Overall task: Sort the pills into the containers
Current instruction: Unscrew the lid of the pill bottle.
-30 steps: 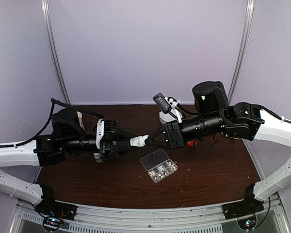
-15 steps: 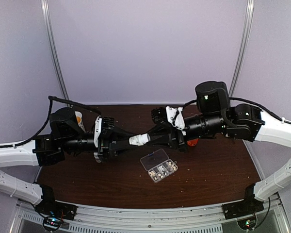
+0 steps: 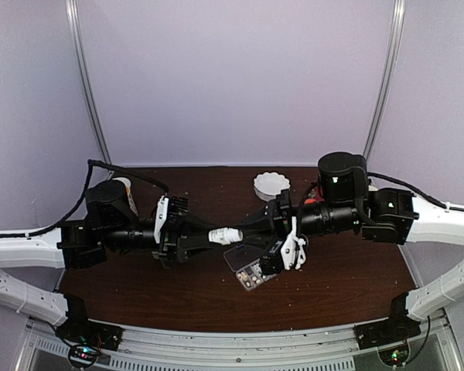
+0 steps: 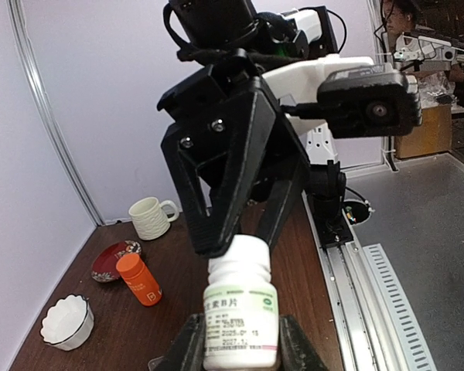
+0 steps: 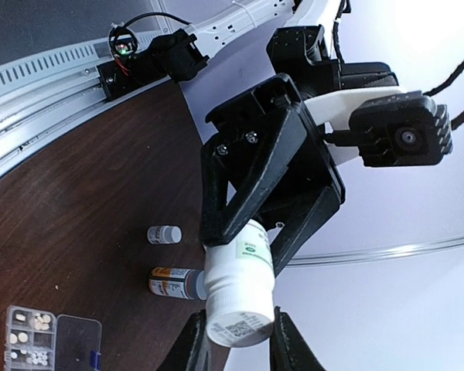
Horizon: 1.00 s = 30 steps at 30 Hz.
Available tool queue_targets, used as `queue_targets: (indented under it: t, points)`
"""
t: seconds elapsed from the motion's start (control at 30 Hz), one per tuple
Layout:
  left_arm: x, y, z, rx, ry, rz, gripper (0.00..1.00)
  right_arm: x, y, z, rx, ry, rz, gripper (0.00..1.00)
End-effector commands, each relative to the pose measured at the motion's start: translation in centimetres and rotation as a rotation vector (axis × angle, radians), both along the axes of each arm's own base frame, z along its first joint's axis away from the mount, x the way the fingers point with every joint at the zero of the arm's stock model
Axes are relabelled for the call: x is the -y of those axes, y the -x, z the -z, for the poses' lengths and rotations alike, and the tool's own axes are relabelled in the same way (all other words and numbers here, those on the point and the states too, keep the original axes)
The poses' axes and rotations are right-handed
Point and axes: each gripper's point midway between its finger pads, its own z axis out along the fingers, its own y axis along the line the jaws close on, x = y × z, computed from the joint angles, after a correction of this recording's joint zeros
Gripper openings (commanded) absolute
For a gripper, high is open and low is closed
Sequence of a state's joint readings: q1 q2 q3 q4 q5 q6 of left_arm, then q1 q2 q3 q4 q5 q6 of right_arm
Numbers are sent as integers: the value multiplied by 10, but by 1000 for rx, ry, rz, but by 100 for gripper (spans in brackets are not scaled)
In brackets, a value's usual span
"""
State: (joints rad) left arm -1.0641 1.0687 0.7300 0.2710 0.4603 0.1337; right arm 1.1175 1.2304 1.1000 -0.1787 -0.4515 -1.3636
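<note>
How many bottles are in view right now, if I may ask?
4: a white bottle held between the left gripper and right gripper; an orange bottle beside a red saucer; a small white bottle and a dark bottle near the wall. More may be hidden.

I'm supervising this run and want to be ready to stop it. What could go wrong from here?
1. The left hand and right hand grip opposite ends of the white bottle in mid-air; if either slips, it may drop.
2. The open organizer box lies close by, so a fall or spill could scatter or mix its sorted pills.
</note>
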Motion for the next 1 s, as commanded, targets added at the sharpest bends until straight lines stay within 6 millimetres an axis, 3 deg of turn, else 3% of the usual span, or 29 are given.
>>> queue_targets:
  t: [0.0, 0.33, 0.67, 0.97]
  points:
    - [-5, 4, -23, 15, 94, 17, 0, 16, -17, -10, 216, -25, 56, 0]
    - [-1, 6, -15, -58, 82, 38, 0, 23, -23, -19, 429, -34, 67, 0]
    - [5, 5, -6, -80, 55, 50, 0, 20, -13, -19, 346, -30, 19, 0]
    - [15, 2, 20, -115, -117, 65, 0, 24, -3, -14, 259, 88, -38, 0]
